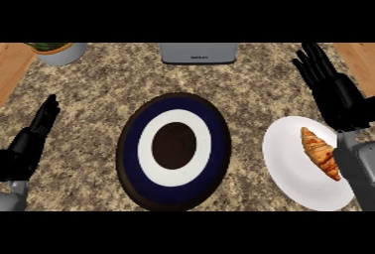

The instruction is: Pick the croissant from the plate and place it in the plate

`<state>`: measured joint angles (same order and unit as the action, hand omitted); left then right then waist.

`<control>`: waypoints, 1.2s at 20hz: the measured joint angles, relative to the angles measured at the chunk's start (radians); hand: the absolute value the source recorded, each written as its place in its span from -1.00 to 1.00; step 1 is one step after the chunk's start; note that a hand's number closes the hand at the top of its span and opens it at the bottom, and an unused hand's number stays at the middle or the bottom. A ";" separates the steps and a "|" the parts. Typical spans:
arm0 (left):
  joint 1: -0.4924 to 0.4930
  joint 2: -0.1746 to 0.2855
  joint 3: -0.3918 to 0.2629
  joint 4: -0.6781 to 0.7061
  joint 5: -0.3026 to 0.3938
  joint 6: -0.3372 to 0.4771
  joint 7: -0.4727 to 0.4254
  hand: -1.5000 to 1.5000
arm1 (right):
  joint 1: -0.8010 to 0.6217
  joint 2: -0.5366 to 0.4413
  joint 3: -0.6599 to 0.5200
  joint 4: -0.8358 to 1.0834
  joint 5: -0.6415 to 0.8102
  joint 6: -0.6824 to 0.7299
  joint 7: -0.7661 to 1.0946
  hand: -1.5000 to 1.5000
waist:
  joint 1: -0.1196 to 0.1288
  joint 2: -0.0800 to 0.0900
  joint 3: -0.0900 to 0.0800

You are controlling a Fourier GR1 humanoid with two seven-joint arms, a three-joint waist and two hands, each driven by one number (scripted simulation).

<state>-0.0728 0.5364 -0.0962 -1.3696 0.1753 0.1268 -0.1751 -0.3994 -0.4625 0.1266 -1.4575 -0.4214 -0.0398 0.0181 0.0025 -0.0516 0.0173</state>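
- Well, you could see the golden, bumpy croissant (320, 153) lying on the smooth white plate (289, 171).
- Your right hand (333, 89) was open above it, fingers straight, holding nothing.
- Your left hand (29, 141) rested open at the left edge.
- The round blue plate (209, 116) with rings sat on the speckled stone counter (95, 94).

You see a golden-brown, ridged croissant (320, 153) lying flat on the right half of a plain white round plate (289, 161). It runs slantwise, its pointed tip toward the far left and its thicker end toward the near right. That plate sits at the right side of the speckled stone worktop (95, 99). Near it on the left, not touching, lies a larger round plate with a brown rim, navy ring, white ring and dark brown centre (174, 144), its face bare.
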 measured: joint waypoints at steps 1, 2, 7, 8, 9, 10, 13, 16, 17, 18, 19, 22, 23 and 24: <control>0.006 0.006 0.011 -0.005 0.000 -0.005 -0.008 0.00 | 0.006 0.000 -0.012 -0.010 -0.008 0.006 -0.004 -1.00 | 0.000 0.011 -0.004; 0.014 0.004 0.011 -0.008 -0.015 0.005 -0.015 0.00 | 0.018 0.000 -0.025 -0.026 -0.022 0.016 -0.005 -1.00 | -0.001 0.019 -0.007; 0.066 0.011 0.017 -0.040 -0.077 0.060 0.015 0.00 | 0.093 -0.057 -0.092 -0.089 -0.031 0.068 -0.038 -1.00 | -0.012 0.038 -0.017; 0.085 0.007 0.014 -0.040 -0.081 0.065 0.011 0.00 | 0.106 -0.078 -0.106 -0.096 0.023 0.030 -0.067 -1.00 | -0.015 0.038 -0.017; 0.099 0.004 0.011 -0.040 -0.085 0.069 0.012 0.00 | 0.130 -0.082 -0.119 -0.105 0.069 -0.007 -0.112 -1.00 | -0.020 0.039 -0.017; 0.109 0.000 0.008 -0.039 -0.091 0.076 0.010 0.00 | 0.159 -0.071 -0.126 -0.120 0.110 -0.048 -0.161 -1.00 | -0.024 0.040 -0.017; 0.142 -0.006 0.011 -0.037 -0.092 0.078 -0.001 0.00 | 0.275 0.002 -0.146 -0.180 0.176 -0.145 -0.321 -1.00 | -0.031 0.041 -0.016; 0.158 -0.011 0.014 -0.048 -0.100 0.083 -0.002 0.00 | 0.430 0.062 -0.167 -0.264 0.187 -0.175 -0.462 -1.00 | -0.032 0.043 -0.016; 0.164 -0.014 0.013 -0.063 -0.103 0.083 0.005 0.00 | 0.475 0.081 -0.163 -0.294 0.201 -0.184 -0.497 -1.00 | -0.029 0.044 -0.016; 0.159 -0.017 0.014 -0.072 -0.107 0.080 0.017 0.00 | 0.515 0.086 -0.169 -0.323 0.206 -0.179 -0.519 -1.00 | -0.025 0.045 -0.016; 0.162 -0.018 0.016 -0.088 -0.109 0.082 0.029 0.00 | 0.563 0.080 -0.176 -0.341 0.207 -0.158 -0.545 -1.00 | -0.023 0.045 -0.017; 0.169 -0.030 0.018 -0.079 -0.122 0.082 0.016 0.00 | 0.666 0.028 -0.185 -0.415 0.232 -0.116 -0.520 -1.00 | -0.021 0.047 -0.017; 0.168 -0.037 0.012 -0.084 -0.129 0.087 0.021 0.00 | 0.693 0.003 -0.189 -0.425 0.251 -0.105 -0.510 -1.00 | -0.021 0.047 -0.018; 0.171 -0.033 0.014 -0.090 -0.127 0.081 0.022 0.00 | 0.714 -0.025 -0.192 -0.434 0.277 -0.100 -0.492 -1.00 | -0.019 0.048 -0.018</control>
<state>0.0979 0.5037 -0.0818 -1.4594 0.0478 0.2083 -0.1534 0.3146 -0.4872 -0.0649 -1.8918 -0.1440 -0.1395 -0.4736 -0.0165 -0.0039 -0.0006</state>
